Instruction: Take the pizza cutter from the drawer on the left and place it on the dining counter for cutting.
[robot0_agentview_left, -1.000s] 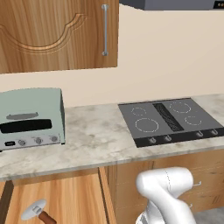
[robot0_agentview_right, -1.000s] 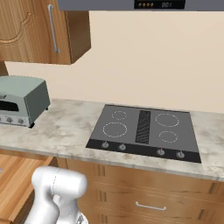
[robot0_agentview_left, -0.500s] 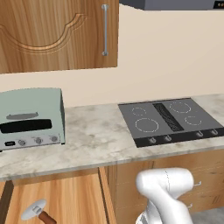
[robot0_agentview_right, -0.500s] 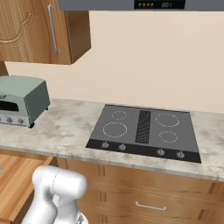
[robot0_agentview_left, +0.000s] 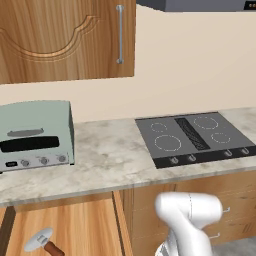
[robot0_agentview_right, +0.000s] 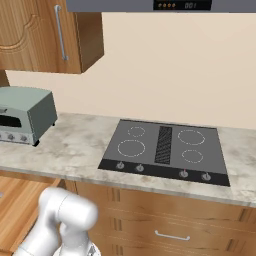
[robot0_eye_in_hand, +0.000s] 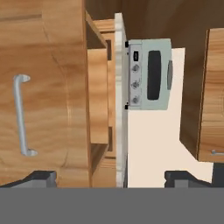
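Hand view: gripper (robot0_eye_in_hand: 109, 177) spread wide, empty — drawer (robot0_eye_in_hand: 52, 87) front close, toaster oven (robot0_eye_in_hand: 148, 74) beyond.

Plain cream wall (robot0_agentview_left: 200, 65) seen behind marbled beige-grey stone worktop (robot0_agentview_left: 107, 155). Black four-zone cooktop (robot0_agentview_left: 195, 137) set into worktop, row of knobs along front edge. Pale green toaster oven (robot0_agentview_left: 35, 135) stood on worktop at left, well apart from cooktop. Carved-panel wooden wall cabinet (robot0_agentview_left: 60, 37) hung above, fitted with vertical silver bar handle (robot0_agentview_left: 120, 34). Grey range hood (robot0_agentview_right: 145, 5) mounted over cooktop. Wooden base cabinets (robot0_agentview_right: 170, 220) below worktop, slim silver pulls fitted. Even, soft lighting.
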